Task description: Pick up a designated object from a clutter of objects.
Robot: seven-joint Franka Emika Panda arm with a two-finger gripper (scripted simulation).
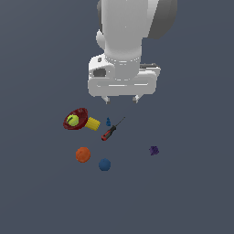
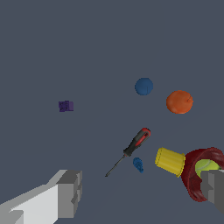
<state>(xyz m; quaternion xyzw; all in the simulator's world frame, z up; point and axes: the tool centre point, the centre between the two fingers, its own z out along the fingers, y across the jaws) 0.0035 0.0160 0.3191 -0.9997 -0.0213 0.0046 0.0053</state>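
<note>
While bowl-bound (image 1: pixel 77 119) — ball (image 1: pixel 72 120), cylinder-flanked (image 1: pixel 93 124)

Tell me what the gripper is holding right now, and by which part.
Nothing is held. The gripper is open above the clutter, and the yellow-green ball lies in the dark red bowl.

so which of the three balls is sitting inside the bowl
The yellow-green ball, resting in the dark red bowl. The orange ball and blue ball lie loose on the floor, apart from it.
</note>
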